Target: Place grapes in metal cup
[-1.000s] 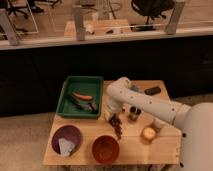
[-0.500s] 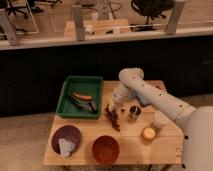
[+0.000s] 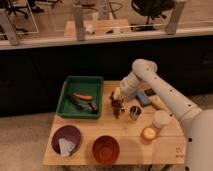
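**One bunch hanging in the hand, beside the cup**

The hand (image 3: 118,95) is sitting closed on the top of the grapes (image 3: 117,107), over the middle of the tabletop (image 3: 127,146), and the bunch is dangling straight down from it. The grapes are hanging just left of the cup (image 3: 135,112), apart from it and not over its mouth. Whether the lowest berries are touching the wood I cannot tell. The cup is standing upright, with a white container (image 3: 161,119) near it on the right. The arm (image 3: 160,92) is reaching in from the right and bending down to the hand. A green tray (image 3: 64,100) is lying at the rear left of the tabletop, holding a carrot (image 3: 82,96). A purple bowl (image 3: 67,132) and a brown bowl (image 3: 106,144) are standing side by side along the front edge.
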`<state>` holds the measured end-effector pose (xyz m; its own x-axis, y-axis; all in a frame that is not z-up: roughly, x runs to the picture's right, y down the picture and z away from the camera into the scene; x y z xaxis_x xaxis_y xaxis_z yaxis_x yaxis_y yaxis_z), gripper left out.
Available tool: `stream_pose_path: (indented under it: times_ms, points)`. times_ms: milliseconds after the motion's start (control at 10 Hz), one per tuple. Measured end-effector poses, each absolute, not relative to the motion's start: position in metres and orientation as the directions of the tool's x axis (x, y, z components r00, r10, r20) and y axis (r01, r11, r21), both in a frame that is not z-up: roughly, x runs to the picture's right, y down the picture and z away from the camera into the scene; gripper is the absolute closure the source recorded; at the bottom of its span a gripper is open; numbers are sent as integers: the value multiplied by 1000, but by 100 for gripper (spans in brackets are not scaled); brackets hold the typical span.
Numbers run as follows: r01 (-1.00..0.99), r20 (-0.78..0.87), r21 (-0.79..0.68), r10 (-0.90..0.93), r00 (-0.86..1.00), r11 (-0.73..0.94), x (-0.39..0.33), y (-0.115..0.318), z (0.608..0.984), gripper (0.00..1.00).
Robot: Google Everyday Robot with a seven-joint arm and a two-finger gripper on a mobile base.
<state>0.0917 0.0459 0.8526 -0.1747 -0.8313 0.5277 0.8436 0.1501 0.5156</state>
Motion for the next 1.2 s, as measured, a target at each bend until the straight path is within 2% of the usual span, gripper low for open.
stream_pose_path:
  times_ms: [500,900,1200]
  points:
    - [761,492,566,-871,-2,318,137,15,836,100]
    - [711,452,619,-892,25,334,145,-13,804,100]
    - [697,447,629,-894,37,344,169,-7,785,100]
